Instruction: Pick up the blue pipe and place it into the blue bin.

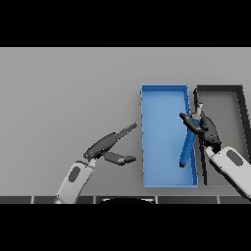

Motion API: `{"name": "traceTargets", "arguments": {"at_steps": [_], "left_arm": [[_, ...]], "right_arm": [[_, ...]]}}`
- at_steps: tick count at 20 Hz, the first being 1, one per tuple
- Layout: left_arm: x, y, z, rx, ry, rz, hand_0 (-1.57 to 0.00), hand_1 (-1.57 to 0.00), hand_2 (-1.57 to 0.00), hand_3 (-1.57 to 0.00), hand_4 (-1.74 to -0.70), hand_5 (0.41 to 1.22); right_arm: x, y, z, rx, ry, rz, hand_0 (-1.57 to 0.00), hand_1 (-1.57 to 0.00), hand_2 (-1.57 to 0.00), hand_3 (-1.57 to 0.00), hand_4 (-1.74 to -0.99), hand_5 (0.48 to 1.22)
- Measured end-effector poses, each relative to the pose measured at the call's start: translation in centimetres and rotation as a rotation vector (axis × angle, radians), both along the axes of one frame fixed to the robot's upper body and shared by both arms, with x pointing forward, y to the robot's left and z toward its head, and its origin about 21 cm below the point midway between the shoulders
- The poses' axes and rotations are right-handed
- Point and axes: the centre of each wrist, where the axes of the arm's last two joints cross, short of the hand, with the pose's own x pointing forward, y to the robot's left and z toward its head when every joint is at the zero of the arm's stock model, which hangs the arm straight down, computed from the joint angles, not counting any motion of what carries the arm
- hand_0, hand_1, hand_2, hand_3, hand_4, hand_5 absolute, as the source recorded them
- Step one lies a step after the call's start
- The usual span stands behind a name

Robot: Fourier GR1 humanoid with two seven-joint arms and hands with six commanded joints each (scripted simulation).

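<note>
Fingers [192, 122] of right hand [205, 128] grip blue pipe [187, 147] over blue bin [162, 142].

— Where is the blue pipe [187, 145]?

— Over the right side of the blue bin [164, 184], slanting, its lower end near the bin's near right corner. The right hand [201, 126] has its fingers curled round the upper end.

— And the bin?

— At the right of the grey table [63, 93], with a black bin [218, 88] just beside it at the table's right edge.

— The left hand [109, 146]?

— Above the table left of the blue bin, fingers straight, holding nothing.
</note>
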Motion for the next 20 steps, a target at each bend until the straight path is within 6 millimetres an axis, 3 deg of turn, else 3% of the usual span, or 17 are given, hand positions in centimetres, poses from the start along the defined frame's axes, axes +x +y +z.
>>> {"name": "traceTargets", "arguments": {"at_steps": [4, 11, 15, 20], "left_arm": [[-0.2, -0.2, -0.1, -0.004, 0.011, 0.006, 0.0, 0.0, 0.0, 0.0, -0.89, 0.428], [-0.5, -0.3, -0.3, -0.008, 0.0, 0.004, 0.0, 0.0, 0.0, 0.0, -0.89, 0.429], [-0.2, -0.2, -0.2, -0.007, 0.003, 0.007, 0.0, 0.0, 0.0, 0.0, -0.89, 0.431], [-0.4, -0.3, -0.1, -0.006, -0.002, 0.014, 0.0, 0.0, 0.0, 0.0, -0.88, 0.431]], "right_arm": [[-0.4, 0.1, -0.8, -0.126, 0.107, 0.137, -0.16, -0.14, -0.14, -0.08, -1.083, 0.934], [0.3, 0.7, -1.1, -0.249, 0.17, 0.216, -0.03, -0.03, -0.03, -0.02, -1.038, 0.734], [0.3, 0.9, -1.5, -0.269, 0.172, 0.216, -0.01, -0.01, -0.01, -0.01, -1.022, 0.672], [0.4, 0.5, -0.9, -0.267, 0.181, 0.23, -0.01, -0.01, -0.01, 0.0, -1.022, 0.655]]}}
